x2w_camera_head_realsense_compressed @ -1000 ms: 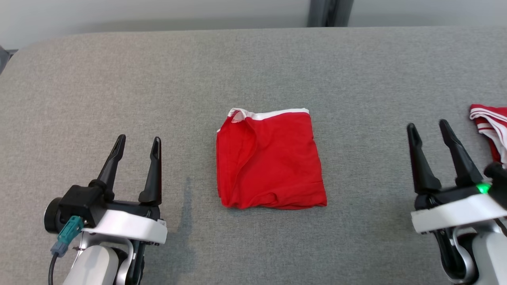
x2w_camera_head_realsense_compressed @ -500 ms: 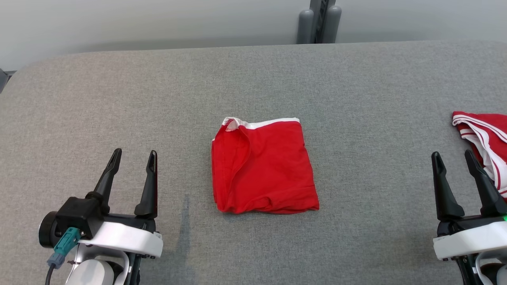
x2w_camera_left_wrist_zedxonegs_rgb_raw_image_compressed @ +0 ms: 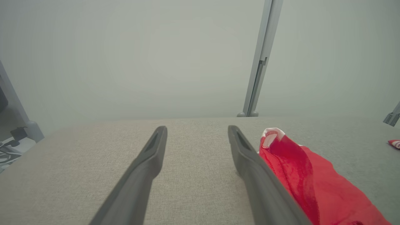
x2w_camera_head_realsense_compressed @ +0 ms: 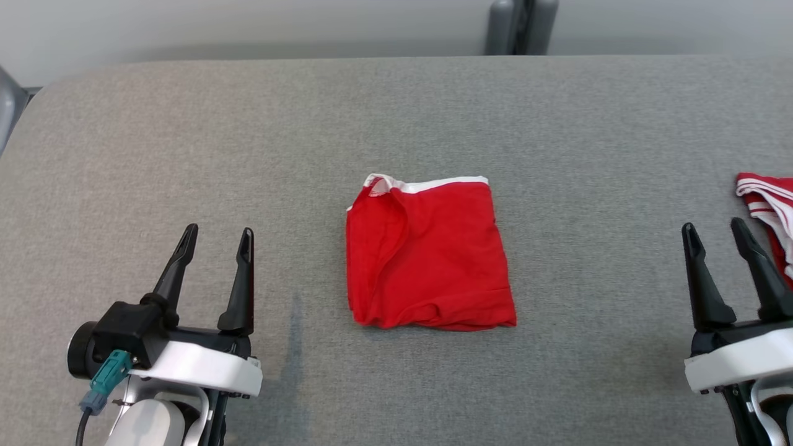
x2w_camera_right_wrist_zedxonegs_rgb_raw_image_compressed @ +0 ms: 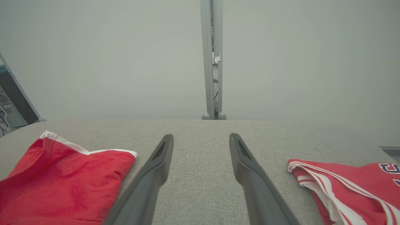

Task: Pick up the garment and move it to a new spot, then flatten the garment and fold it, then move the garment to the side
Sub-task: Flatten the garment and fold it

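On grey table (x2w_camera_head_realsense_compressed: pixel 186 124), folded garment (x2w_camera_head_realsense_compressed: pixel 427 254)

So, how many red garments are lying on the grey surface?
2. The folded red garment lies in the middle of the grey surface. The striped red garment lies at the right edge, beside the right claw, partly cut off. More may lie outside the views.

Robotics test lab: a grey fabric-covered desk (x2w_camera_head_realsense_compressed: pixel 186 124) stands before a bare pale wall (x2w_camera_left_wrist_zedxonegs_rgb_raw_image_compressed: pixel 125 56), with a grey metal post (x2w_camera_right_wrist_zedxonegs_rgb_raw_image_compressed: pixel 212 62) behind it and loose cables (x2w_camera_left_wrist_zedxonegs_rgb_raw_image_compressed: pixel 7 150) at one side.
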Controlling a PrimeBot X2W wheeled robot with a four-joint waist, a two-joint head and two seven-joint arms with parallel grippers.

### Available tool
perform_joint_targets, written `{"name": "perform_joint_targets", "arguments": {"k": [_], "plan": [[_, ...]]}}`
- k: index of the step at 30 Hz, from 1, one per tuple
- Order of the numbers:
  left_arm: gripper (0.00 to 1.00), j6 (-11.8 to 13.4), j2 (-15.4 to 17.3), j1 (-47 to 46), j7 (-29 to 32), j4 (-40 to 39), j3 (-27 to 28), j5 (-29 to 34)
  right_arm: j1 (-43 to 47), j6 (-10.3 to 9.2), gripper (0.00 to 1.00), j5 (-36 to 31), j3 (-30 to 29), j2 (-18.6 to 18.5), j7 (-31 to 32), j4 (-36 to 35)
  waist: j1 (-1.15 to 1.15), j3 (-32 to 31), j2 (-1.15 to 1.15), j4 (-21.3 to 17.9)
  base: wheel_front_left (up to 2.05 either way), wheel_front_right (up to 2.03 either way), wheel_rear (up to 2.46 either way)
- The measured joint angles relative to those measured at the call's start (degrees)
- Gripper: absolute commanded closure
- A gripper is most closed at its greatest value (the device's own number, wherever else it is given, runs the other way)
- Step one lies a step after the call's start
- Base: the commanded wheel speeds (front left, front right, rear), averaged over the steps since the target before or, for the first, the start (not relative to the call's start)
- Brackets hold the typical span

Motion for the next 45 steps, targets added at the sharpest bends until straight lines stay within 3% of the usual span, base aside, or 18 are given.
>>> {"name": "perform_joint_targets", "arguments": {"k": [5, 11, 20, 34, 40, 45], "plan": [[0.0, -0.3, -1.08, -1.07, -0.85, 0.48, -0.53, -0.04, -3.28, 0.0, 1.0, -0.07, 2.91, -2.02, 1.33, 2.42, 0.0, 1.29, 0.0, 2.26, 0.0, 0.0, 0.0], [0.0, -0.57, -2.44, -2.19, -1.91, 1.77, -1.11, -0.24, -10.69, 0.0, 1.0, 2.2, 11.0, -2.59, 1.31, 9.98, 0.0, 2.93, 0.0, 5.3, 0.0, 0.0, 0.0], [0.0, -1.69, -3.85, -3.85, -3.04, 3.81, -2.05, -0.27, -21.91, 0.0, 1.0, 5.98, 25.85, -0.05, -1.48, 24.3, 0.0, 5.15, 0.0, 9.53, 0.0, 0.0, 0.0], [0.0, -3.03, -6.08, -6.03, -3.85, 6.31, -3.39, -0.24, -32.78, 0.0, 1.0, 12.11, 41.5, 3.25, -4.88, 39.95, 0.0, 5.7, 0.0, 13.99, 0.0, 0.0, 0.0], [0.0, -3.08, -6.04, -5.97, -3.92, 6.8, -2.87, -0.18, -33.25, 0.0, 1.0, 14.9, 41.78, 2.87, -9.31, 40.05, 0.0, 4.77, 0.0, 12.65, 0.0, 0.0, 0.0], [0.0, -2.72, -4.89, -5.24, -3.94, 6.62, -1.78, -0.01, -28.9, 0.0, 1.0, 19.8, 34.92, 1.48, -11.78, 33.01, 0.0, 3.18, 0.0, 9.92, 0.0, 0.0, 0.0]]}}
